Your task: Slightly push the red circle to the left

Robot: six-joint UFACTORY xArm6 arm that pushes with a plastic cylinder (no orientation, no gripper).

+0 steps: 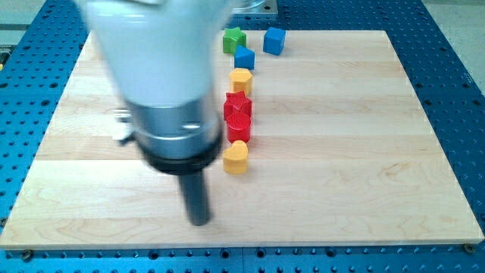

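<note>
My tip [199, 221] sits left of the block column, near side.
It touches nothing; the red circle [239, 127] needs pushing from its right.

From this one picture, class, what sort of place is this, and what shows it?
Probably a robotics lab bench. A wooden board lies on a blue perforated metal table, small coloured blocks such as the red circle sit in a line, and my tip rests to their left.
</note>
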